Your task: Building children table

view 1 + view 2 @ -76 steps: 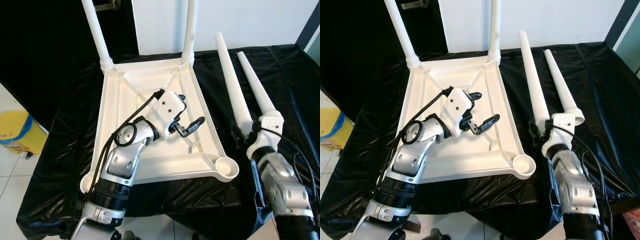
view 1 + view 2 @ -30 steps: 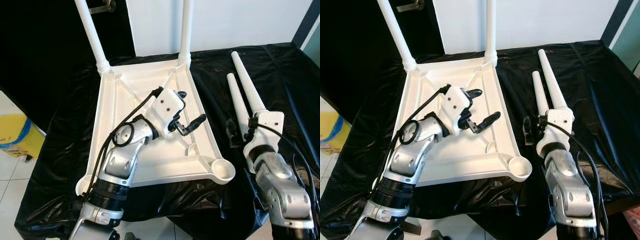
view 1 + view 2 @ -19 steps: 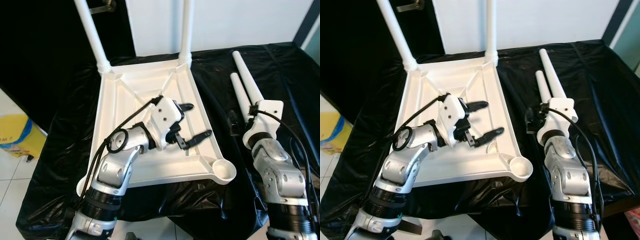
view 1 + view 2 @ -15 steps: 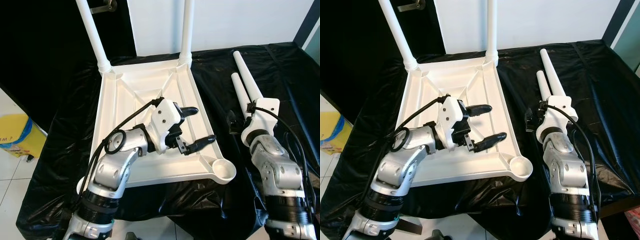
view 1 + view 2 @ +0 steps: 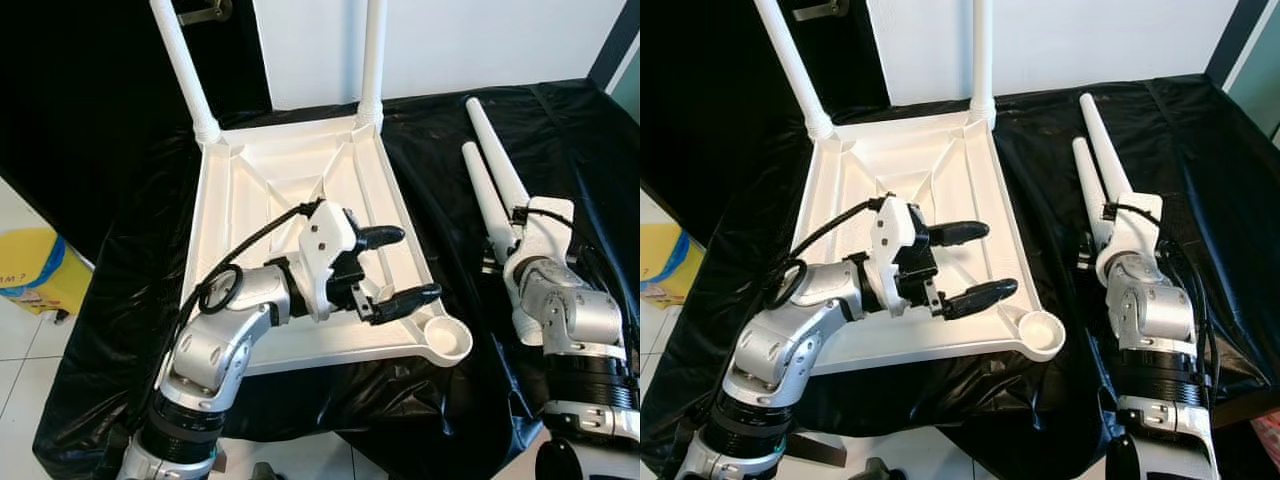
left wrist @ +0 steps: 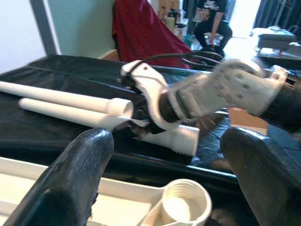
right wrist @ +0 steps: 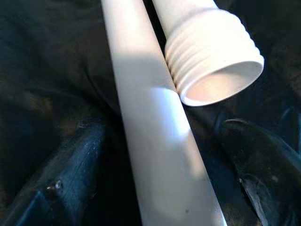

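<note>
We see a white plastic children's tabletop [image 5: 250,190] lying upside down on a black plastic sheet [image 5: 440,130]. Two white legs are already screwed into its far corners, the far-left leg [image 5: 180,62] and the far-right leg [image 5: 373,55], both standing upright. The near-right corner socket [image 5: 447,339] is an open threaded cup with nothing in it; the near-left corner is hidden behind the left arm.

Left gripper [image 5: 392,266] hovers over the near-right part of the tabletop, black fingers spread wide, holding nothing. In the left wrist view the socket [image 6: 181,205] sits between its two fingers [image 6: 70,183].

Two loose legs lie side by side on the sheet to the right of the tabletop, well apart from it: the longer-looking loose leg [image 5: 497,152] and the shorter-looking loose leg [image 5: 484,198] nearer the tabletop. Right gripper [image 7: 164,165] is at their near ends; in the right wrist view its fingers sit wide either side of one smooth leg shaft [image 7: 150,122], with the threaded open end [image 7: 214,61] of the other leg just beside it. We cannot tell if the fingers touch the shaft.

Yellow bin [image 5: 30,272] on the tile floor at left carries partial writing, unreadable apart from a "?".
</note>
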Robot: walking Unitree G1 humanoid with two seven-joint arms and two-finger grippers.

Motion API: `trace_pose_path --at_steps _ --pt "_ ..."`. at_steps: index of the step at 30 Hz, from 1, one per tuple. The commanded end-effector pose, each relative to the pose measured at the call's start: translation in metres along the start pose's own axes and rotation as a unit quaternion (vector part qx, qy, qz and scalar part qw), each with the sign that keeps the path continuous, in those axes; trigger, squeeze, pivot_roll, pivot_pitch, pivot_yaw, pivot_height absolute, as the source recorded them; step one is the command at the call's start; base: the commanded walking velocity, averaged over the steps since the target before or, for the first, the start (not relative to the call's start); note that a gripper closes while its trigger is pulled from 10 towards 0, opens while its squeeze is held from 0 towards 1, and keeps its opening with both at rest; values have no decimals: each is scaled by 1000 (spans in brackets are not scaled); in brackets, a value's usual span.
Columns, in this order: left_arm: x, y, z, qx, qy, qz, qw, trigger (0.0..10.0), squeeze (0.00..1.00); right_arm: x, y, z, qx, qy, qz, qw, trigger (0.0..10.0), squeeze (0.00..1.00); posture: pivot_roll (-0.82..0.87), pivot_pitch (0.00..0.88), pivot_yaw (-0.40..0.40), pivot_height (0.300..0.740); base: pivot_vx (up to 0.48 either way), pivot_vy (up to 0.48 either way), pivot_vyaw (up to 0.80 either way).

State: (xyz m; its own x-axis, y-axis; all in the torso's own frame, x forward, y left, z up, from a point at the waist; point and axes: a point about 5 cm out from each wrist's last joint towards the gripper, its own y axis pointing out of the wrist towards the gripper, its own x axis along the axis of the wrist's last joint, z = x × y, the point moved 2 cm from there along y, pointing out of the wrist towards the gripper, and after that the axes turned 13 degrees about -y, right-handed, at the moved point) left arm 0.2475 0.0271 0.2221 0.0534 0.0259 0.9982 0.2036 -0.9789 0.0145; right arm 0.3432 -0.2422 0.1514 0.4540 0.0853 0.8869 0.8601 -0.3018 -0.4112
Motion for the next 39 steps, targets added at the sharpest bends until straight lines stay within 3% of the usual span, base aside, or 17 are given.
trace_pose_path --at_steps 1,2,5,8,10,11,19,20,21,22,25,26,32,37,38,39 --pt "-2 -2 -6 -26 -1 9 1000 10000 0 -6 1 2 6 5 18 1000 10000 0 -106 130 58 740 0 0 0" --pt "-2 -2 -7 -24 -5 11 1000 10000 0 -7 3 3 12 10 40 999 10000 0 -107 134 57 740 0 0 0" --pt "-2 -2 -7 -24 -5 11 1000 10000 0 -7 3 3 12 10 40 999 10000 0 -107 134 57 740 0 0 0" --pt "-1 -1 -8 -19 -13 11 1000 10000 0 -7 4 8 37 22 92 995 10000 0 -113 141 61 740 0 0 0" --pt "-1 -1 -8 -19 -13 11 1000 10000 0 -7 4 8 37 22 92 995 10000 0 -113 141 61 740 0 0 0" --pt "-1 1 -9 -15 -18 8 1000 10000 0 -5 3 11 60 31 129 989 10000 0 -119 148 68 740 0 0 0" --pt "1 3 -10 -11 -25 7 1000 10000 0 -12 -1 13 87 57 216 971 10000 0 -124 149 69 740 0 0 0" --pt "1 3 -9 -9 -25 5 1000 10000 0 -16 -1 13 88 58 226 968 8902 0 -125 148 67 740 0 0 0" --pt "1 3 -9 -9 -25 5 1000 10000 0 -16 -1 13 88 58 226 968 8902 0 -125 148 67 740 0 0 0" --pt "2 3 -9 -7 -26 3 1000 10000 0 -18 -1 13 91 58 231 967 2941 0 -125 148 67 740 0 0 0" --pt "2 3 -9 -4 -27 2 1000 10000 0 -20 -1 13 93 58 239 965 2941 0 -126 148 65 740 0 0 0" --pt "3 4 -8 -2 -27 2 1000 10000 0 -19 -1 13 99 52 236 965 0 0 -125 146 63 740 0 0 0" --pt "3 4 -6 8 -28 1 1000 10000 0 -12 0 13 105 35 221 969 0 0 -123 144 54 740 0 0 0" --pt "7 5 1 27 -27 -9 999 10000 0 20 -3 20 135 4 144 980 0 0 -132 125 36 740 0 0 0" --pt "9 6 3 31 -26 -13 999 10000 0 31 -4 22 146 1 121 982 10000 0 -134 119 34 740 0 0 0" --pt "9 6 3 31 -26 -13 999 10000 0 31 -4 22 146 1 121 982 10000 0 -134 119 34 740 0 0 0"
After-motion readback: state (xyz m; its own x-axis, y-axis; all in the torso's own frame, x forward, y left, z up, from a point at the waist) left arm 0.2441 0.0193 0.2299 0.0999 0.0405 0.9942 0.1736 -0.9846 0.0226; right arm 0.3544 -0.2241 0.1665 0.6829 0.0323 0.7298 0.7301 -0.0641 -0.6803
